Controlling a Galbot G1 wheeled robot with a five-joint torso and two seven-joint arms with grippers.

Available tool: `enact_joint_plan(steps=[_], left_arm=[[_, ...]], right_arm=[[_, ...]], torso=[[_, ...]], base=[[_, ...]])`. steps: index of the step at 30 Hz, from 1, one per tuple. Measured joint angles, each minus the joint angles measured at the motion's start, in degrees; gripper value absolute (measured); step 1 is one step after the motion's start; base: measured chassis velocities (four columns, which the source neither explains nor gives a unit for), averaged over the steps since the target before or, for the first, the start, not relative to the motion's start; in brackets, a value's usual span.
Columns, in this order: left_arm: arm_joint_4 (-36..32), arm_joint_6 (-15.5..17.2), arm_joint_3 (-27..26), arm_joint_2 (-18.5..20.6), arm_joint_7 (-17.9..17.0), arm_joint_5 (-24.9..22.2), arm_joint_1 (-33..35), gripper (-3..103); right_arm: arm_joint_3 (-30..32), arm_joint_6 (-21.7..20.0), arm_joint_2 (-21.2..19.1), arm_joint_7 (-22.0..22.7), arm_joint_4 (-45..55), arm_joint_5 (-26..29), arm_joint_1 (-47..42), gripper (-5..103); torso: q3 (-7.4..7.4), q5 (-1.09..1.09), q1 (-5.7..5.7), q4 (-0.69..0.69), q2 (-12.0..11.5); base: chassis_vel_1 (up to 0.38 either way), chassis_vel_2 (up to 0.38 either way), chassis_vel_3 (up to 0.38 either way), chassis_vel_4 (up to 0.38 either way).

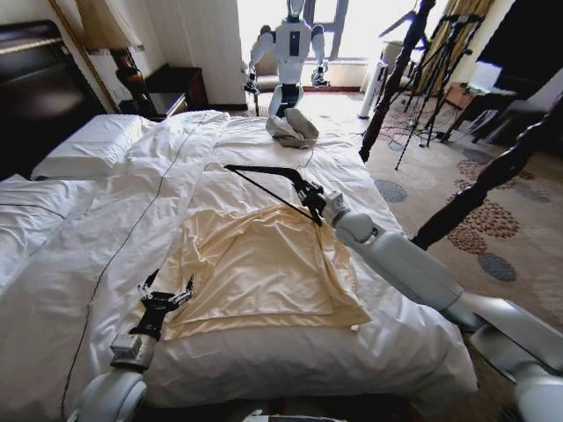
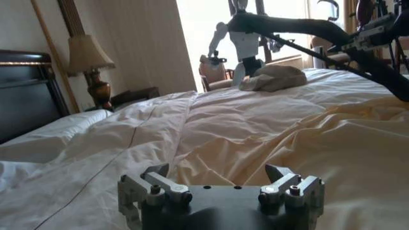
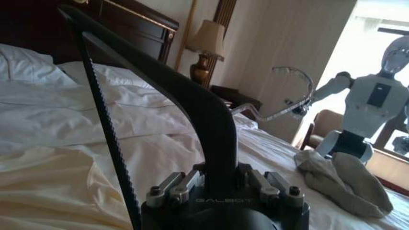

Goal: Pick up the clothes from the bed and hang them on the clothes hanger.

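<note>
right hand (image 1: 310, 204): clamps clothes hanger (image 1: 264, 182) | left hand (image 1: 165, 297): fingers spread, beside clothes (image 1: 255, 264)

My head camera looks forward and down over the bed (image 1: 264, 132), foot toward three o'clock. My left wrist camera sits low and close behind my left gripper (image 2: 221, 184). My right wrist camera peers along the clothes hanger (image 3: 172, 86). Both share the grey cloth heap (image 2: 275, 78).

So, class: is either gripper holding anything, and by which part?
The right gripper is shut on the black hanger, gripping one sloping arm near its end. The left gripper is open, holding nothing, beside the cream top.
</note>
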Motion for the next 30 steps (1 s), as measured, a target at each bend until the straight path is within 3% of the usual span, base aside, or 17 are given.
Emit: enact_joint_plan(steps=[2, 5, 17, 22, 30], left_arm=[[0.3, 0.0, 0.2, -0.4, 0.0, 0.0, -0.4, 100], [0.5, 0.0, 0.4, -0.9, 0.0, 0.0, -0.6, 100], [0.7, 0.0, 0.3, -1.3, -0.1, -0.3, -0.5, 100], [0.9, -0.2, 0.2, -1.3, -0.1, -0.2, -0.3, 100], [1.0, -0.2, 0.8, -1.6, 0.0, 0.1, -0.6, 100]], right_arm=[[-2.5, 4.0, 1.2, -3.3, -3.6, -1.0, 0.7, 21], [-3.2, 6.3, 2.7, -4.9, -6.6, -1.9, 0.6, 21], [-2.9, 11.0, 6.5, -7.3, -13.0, -3.6, -2.8, 21], [-2.4, 11.0, 5.7, -8.2, -13.3, -4.8, -3.2, 21], [-1.3, 10.8, 2.0, -14.1, -13.3, -4.7, -2.1, 21]], torso=[[-0.01, 0.02, -0.02, -0.02, 0.0], [-0.01, 0.03, -0.02, -0.04, 0.0], [-0.01, 0.03, -0.02, 0.00, 0.0], [-0.01, 0.04, -0.01, -0.01, 0.0], [-0.01, 0.04, -0.01, -0.02, 0.0]], base=[[0.000, 0.000, 0.000, 0.000], [0.000, 0.000, 0.000, 0.000], [0.000, 0.000, 0.000, 0.000], [0.000, 0.000, 0.000, 0.000], [0.000, 0.000, 0.000, 0.000]])
